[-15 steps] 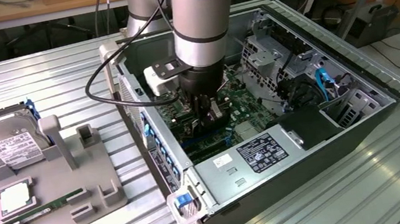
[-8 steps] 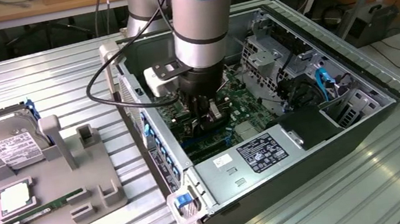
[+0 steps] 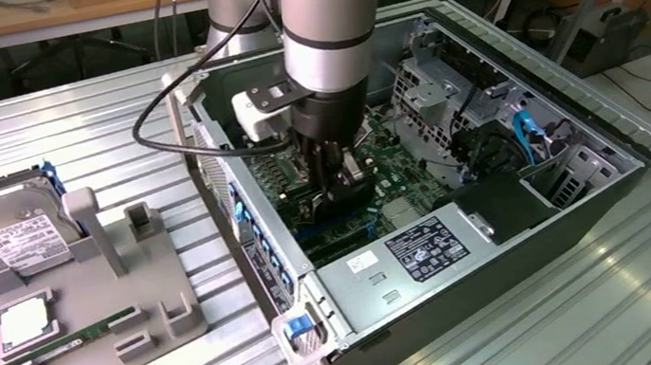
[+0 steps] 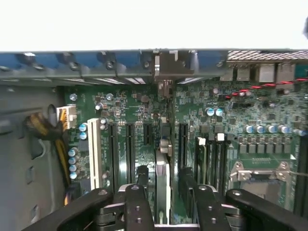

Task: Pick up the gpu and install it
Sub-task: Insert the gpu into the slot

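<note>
My gripper (image 3: 332, 181) is lowered into the open computer case (image 3: 573, 124), over the motherboard (image 3: 396, 177). In the wrist view the gpu (image 4: 162, 178) stands edge-on between the two black fingers (image 4: 142, 185), which are part open. The card runs along the expansion slots (image 4: 130, 149). Its silver end bracket (image 4: 166, 67) sits against the blue rear slot panel (image 4: 96, 60) of the case. From the exterior view the card is mostly hidden behind the gripper and the arm.
A white slot (image 4: 95, 151) and several dark slots flank the card; the CPU socket (image 4: 262, 175) lies further along the board. Outside the case a grey fixture (image 3: 88, 312) holds a silver hard drive (image 3: 7, 232), a memory stick (image 3: 67, 341) and a chip (image 3: 26, 320). A power supply (image 3: 431, 249) sits at the near end.
</note>
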`<state>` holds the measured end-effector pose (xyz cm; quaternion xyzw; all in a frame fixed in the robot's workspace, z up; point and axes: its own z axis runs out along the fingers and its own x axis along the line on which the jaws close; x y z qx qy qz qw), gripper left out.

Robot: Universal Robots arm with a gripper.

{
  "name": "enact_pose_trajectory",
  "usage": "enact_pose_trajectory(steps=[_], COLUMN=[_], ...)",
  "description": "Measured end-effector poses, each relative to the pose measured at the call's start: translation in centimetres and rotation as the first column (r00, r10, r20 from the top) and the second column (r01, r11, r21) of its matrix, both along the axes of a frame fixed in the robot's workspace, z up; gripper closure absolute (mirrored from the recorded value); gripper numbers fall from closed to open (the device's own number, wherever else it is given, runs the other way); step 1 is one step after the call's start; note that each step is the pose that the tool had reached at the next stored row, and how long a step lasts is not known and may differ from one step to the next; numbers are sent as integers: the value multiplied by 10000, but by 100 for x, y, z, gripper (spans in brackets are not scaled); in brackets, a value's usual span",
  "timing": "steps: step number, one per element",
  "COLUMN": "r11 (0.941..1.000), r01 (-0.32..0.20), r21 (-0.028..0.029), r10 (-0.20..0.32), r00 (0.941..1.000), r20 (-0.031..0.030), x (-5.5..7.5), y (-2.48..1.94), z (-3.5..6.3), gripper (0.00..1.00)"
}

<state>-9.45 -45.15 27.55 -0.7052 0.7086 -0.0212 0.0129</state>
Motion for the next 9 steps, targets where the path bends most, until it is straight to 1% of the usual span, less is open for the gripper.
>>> enact_pose_trajectory(steps=[2, 4, 5, 6, 8, 9], r11=[10000, 10000, 10000, 10000, 10000, 10000], r01=[-2, -2, -1, -1, -1, -1], r21=[-1, -1, 1, 2, -1, -1], r10=[2, 2, 1, 1, 1, 1], r00=[10000, 10000, 10000, 10000, 10000, 10000], r20=[0, 0, 1, 2, 0, 0], x=[0, 1, 0, 0, 0, 1], y=[1, 3, 4, 9, 17, 21], z=[80, 120, 133, 141, 143, 143], gripper=[60, 62, 68, 68, 80, 80])
